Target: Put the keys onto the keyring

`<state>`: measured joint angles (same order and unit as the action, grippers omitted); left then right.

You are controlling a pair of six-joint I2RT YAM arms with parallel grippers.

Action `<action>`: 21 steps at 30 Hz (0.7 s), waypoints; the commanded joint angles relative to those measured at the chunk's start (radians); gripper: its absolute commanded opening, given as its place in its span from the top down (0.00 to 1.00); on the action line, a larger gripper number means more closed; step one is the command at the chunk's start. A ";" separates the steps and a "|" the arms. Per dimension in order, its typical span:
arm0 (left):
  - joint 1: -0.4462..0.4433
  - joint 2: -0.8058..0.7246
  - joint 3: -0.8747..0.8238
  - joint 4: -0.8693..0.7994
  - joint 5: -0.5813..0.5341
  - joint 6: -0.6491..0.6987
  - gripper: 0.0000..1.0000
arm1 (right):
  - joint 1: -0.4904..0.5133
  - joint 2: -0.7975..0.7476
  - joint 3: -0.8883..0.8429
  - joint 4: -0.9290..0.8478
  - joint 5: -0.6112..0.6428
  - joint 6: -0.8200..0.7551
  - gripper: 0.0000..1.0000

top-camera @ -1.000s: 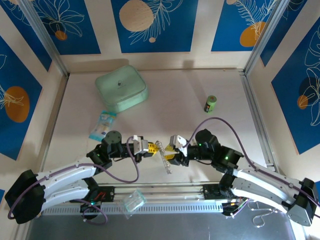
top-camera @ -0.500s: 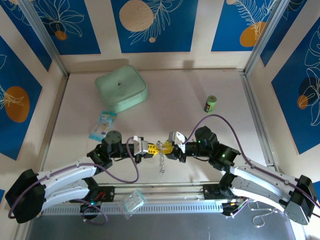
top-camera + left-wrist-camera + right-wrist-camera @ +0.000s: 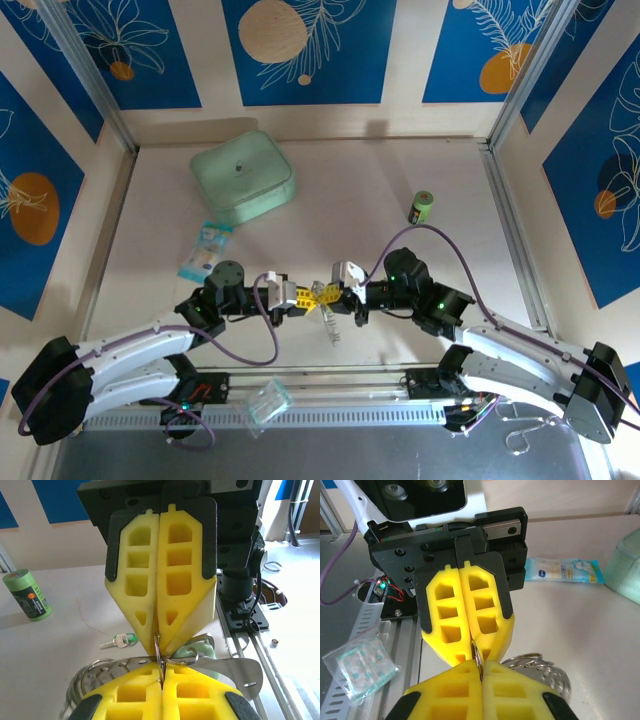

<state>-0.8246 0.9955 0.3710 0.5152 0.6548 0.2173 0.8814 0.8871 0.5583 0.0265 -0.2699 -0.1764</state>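
Note:
My left gripper (image 3: 306,296) and right gripper (image 3: 336,293) meet tip to tip above the near middle of the table. Both are shut on one thin metal ring of the keyring (image 3: 331,326), whose flat metal piece hangs below them. In the left wrist view my left gripper (image 3: 162,680) pinches the ring (image 3: 158,652) from below, and the right gripper (image 3: 159,639) pinches it from above. The right wrist view shows my right gripper (image 3: 481,672) on the same ring (image 3: 477,659), with the perforated metal piece to its right. One key (image 3: 119,640) with a green head lies on the table beyond.
A mint-green box (image 3: 243,177) stands at the back left. A green can (image 3: 423,207) stands at the right. A blue-and-white packet (image 3: 205,250) lies behind the left arm. A clear plastic bag (image 3: 268,403) sits on the front rail.
The right gripper has moved left up to the left gripper's tips and closed on the ring. The hanging metal piece has swung slightly. The left gripper has stayed shut in place.

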 commanded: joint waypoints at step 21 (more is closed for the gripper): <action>-0.007 0.018 0.151 -0.286 -0.007 0.141 0.88 | 0.035 0.171 0.353 -0.524 0.045 -0.345 1.00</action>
<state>-0.8268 1.0069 0.4889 0.2424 0.6170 0.3378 0.8997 1.0473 0.8658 -0.4606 -0.2050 -0.4801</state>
